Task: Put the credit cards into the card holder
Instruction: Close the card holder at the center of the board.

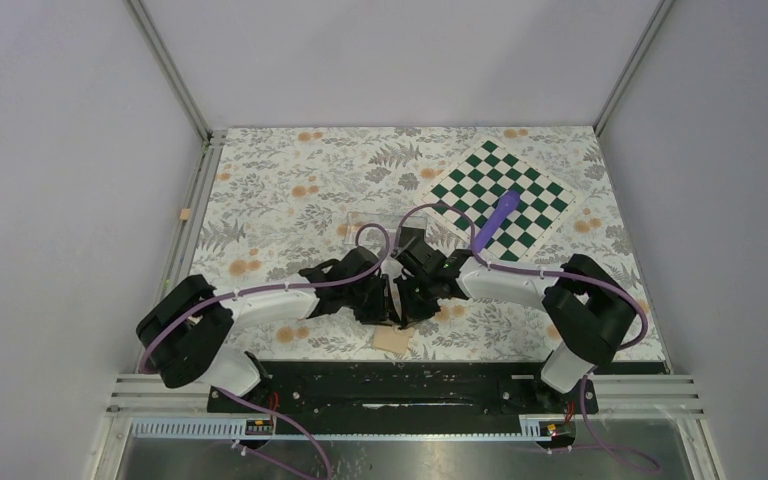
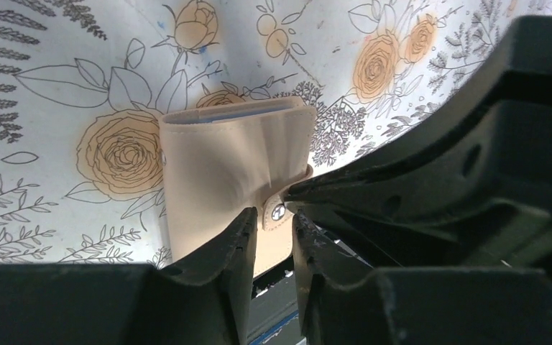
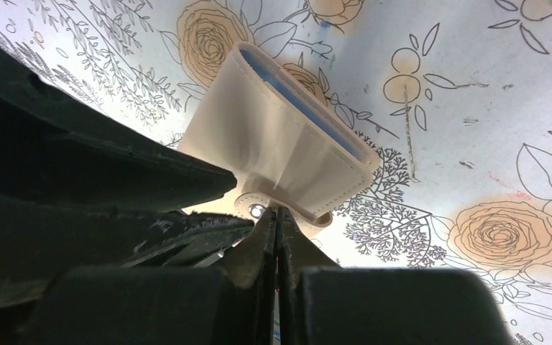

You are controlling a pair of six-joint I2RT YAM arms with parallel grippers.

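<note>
I am working low over the table [image 1: 290,200], at the middle of its near edge, with both arms meeting over the holder [image 2: 223,158]. It is lying flat on the floral cloth, folded over. A blue strip is showing along its far edge, and I cannot tell whether that is lining or cards.

My left pincer [image 2: 274,237] is standing narrowly apart with the tab [image 2: 273,248] in the gap; I cannot tell whether the fingers are pressing it. My right pincer [image 3: 279,223] is squeezed fully together with nothing between its fingers, and its tip is touching the tab just beside the snap [image 2: 277,211].

I am judging that I am busy with the fastening, at the closing end of the job, though no loose cards are showing to confirm it.

Next I am needing a small, straight press on the snap with the holder kept from sliding, then a clean lift away without dragging the tab along.
</note>
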